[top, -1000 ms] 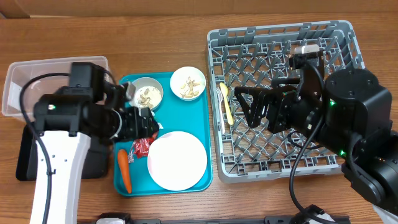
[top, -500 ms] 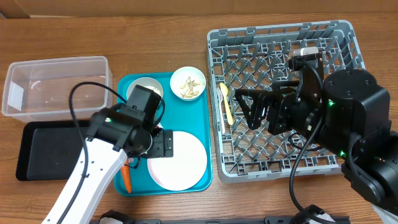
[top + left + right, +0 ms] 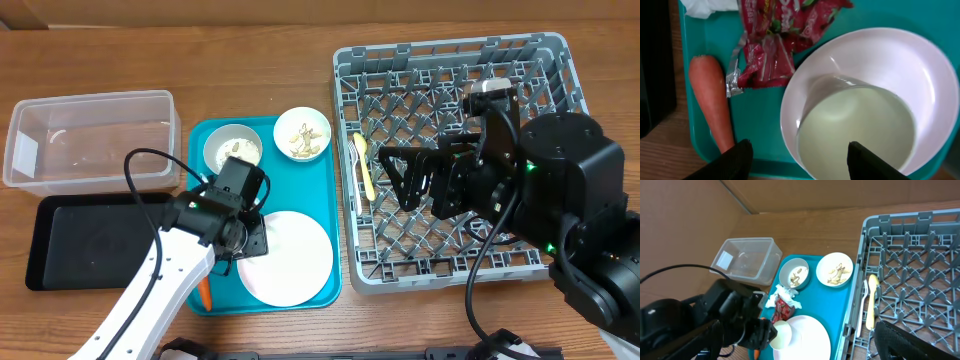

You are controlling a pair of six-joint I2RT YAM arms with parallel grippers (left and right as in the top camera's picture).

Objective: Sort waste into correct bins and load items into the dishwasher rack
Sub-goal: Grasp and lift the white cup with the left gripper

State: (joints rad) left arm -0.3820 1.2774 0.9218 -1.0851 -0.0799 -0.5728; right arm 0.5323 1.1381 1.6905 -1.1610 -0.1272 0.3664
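Observation:
My left gripper [image 3: 248,238] [image 3: 800,165] is open, low over the left edge of the round plate [image 3: 295,260] [image 3: 920,75]. A pale yellow cup-like thing [image 3: 855,130] sits on the plate between its fingers. Beside it lie a red wrapper [image 3: 775,40], a carrot [image 3: 710,100] and crumpled white paper [image 3: 785,295]. Two white bowls [image 3: 233,150] [image 3: 302,134] hold nut scraps. My right gripper [image 3: 395,175] hangs open and empty above the grey rack [image 3: 450,60], where pale yellow cutlery [image 3: 365,165] lies at the left edge.
All the dishes and waste sit on a teal tray [image 3: 320,200]. A clear tub [image 3: 90,97] stands at the far left with a black tray [image 3: 80,245] in front of it. The rack fills the table's right side.
My left arm has come almost straight down over the teal tray, ending at the plate's left edge. The right arm has barely moved.

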